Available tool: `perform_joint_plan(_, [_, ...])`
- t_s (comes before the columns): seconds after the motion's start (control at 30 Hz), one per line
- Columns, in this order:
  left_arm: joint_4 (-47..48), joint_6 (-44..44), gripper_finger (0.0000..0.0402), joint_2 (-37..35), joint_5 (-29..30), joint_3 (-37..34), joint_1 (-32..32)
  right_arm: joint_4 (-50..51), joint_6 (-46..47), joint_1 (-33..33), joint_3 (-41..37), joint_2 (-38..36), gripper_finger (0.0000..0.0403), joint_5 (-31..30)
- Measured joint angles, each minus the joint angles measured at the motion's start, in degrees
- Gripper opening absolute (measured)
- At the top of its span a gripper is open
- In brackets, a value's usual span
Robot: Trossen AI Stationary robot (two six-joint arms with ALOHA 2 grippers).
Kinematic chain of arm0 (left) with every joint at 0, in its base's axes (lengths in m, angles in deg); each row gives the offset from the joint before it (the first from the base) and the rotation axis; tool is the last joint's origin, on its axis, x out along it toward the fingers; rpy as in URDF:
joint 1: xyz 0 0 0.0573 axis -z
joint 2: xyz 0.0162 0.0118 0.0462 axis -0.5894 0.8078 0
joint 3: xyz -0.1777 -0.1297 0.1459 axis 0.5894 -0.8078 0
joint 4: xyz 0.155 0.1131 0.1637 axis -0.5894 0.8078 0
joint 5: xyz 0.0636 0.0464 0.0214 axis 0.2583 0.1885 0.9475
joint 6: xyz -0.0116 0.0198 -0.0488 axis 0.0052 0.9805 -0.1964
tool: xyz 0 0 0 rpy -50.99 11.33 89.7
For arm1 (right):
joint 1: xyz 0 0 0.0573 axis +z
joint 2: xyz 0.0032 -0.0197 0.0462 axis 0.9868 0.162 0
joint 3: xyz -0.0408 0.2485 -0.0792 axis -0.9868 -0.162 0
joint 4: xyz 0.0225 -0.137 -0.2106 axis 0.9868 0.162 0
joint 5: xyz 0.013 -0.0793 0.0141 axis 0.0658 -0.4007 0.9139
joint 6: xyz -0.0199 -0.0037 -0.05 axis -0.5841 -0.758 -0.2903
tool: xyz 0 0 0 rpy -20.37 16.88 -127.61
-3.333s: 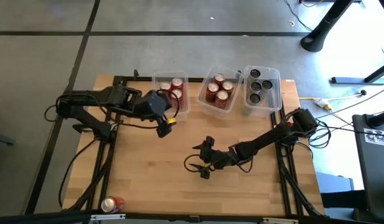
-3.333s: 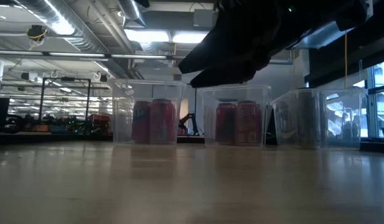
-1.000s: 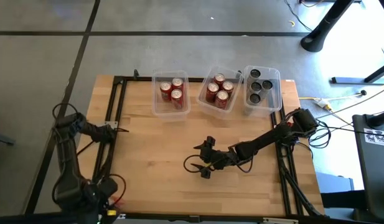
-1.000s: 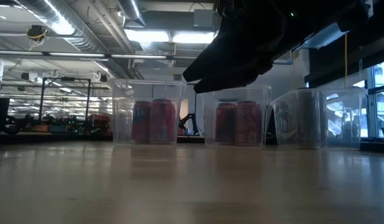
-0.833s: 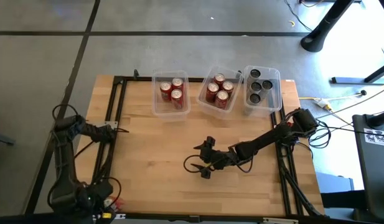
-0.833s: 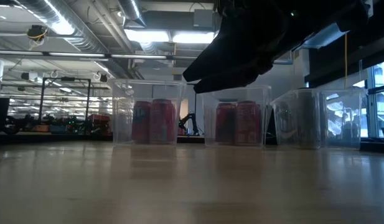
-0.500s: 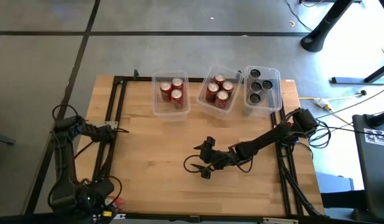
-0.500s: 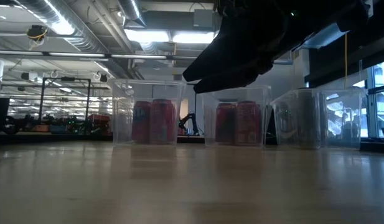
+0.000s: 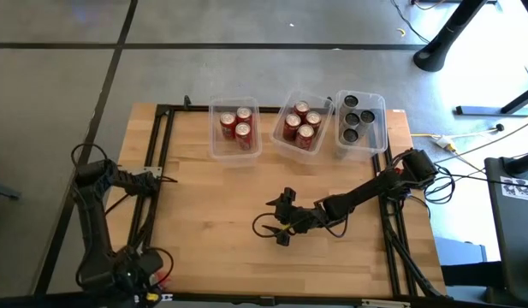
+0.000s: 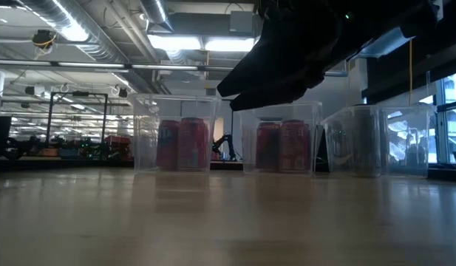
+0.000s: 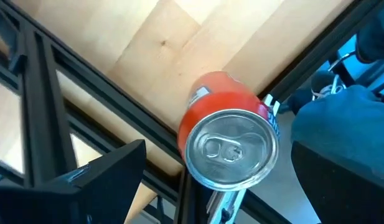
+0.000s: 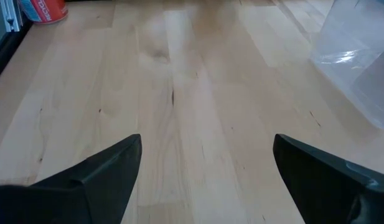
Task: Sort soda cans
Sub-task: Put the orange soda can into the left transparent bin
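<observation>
At the table's near left corner, my left gripper (image 9: pixel 137 275) hangs with jaws spread wide over 1 red can (image 11: pixel 231 138) standing upright, silver pull-tab top facing my wrist camera; only that view shows it clearly. My right gripper (image 9: pixel 283 222) hovers mid-table above pale, grained wood (image 12: pixel 198 112), jaws open and empty, arm stretched low. Along the far edge sit 3 clear plastic bins (image 9: pixel 234 128): 2 hold upright red cans (image 9: pixel 303 126), 1 holds black cans (image 9: pixel 358 117). From table level, the red cans (image 10: pixel 182 144) show through the bins' walls.
</observation>
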Motion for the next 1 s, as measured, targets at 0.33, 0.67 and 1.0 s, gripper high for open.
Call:
perform_joint_plan(0.33, [-3.5,0.6,0.0386,0.0,0.0,-2.2,0.1,0.0,1.0,0.0,0.0,0.0,0.036,0.0])
perform_joint_plan(0.67, [-6.4,1.4,0.0386,0.0,-0.4,-5.2,0.1,0.0,1.0,0.0,0.0,0.0,0.036,0.0])
perform_joint_plan(1.0, [-7.7,2.9,0.0386,0.0,-0.4,-5.2,0.5,0.0,1.0,0.0,0.0,0.0,0.036,-0.1])
